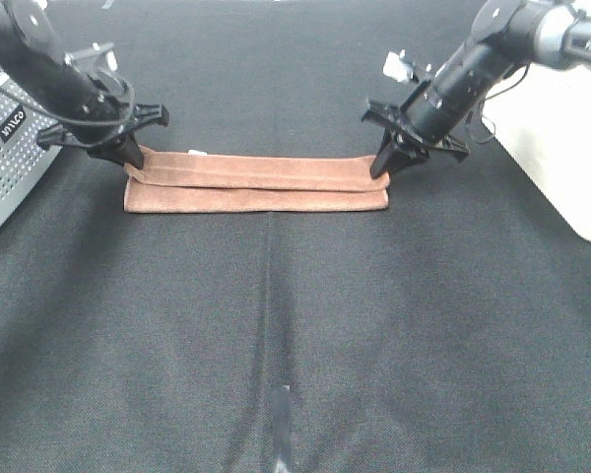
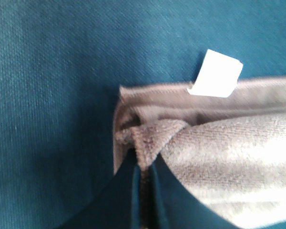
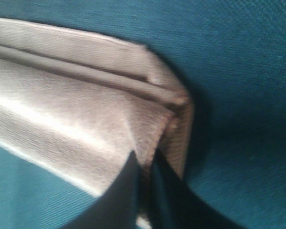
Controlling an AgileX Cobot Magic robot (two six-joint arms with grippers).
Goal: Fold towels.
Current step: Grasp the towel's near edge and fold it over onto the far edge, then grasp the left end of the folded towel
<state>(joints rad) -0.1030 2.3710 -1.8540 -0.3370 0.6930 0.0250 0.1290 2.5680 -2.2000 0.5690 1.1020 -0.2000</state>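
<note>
The towel [image 1: 256, 182] is lying as a long folded strip across the far middle of the table [image 1: 295, 345], between both grippers. The left gripper [image 1: 130, 158] is pinching its left end near the white tag [image 2: 215, 74]. The right gripper [image 1: 384, 168] is pinching its right end.

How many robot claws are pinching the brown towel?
2. The left claw pinches the left end of the folded reddish-brown terry towel, near its small white tag; the right claw pinches the right end.
</note>
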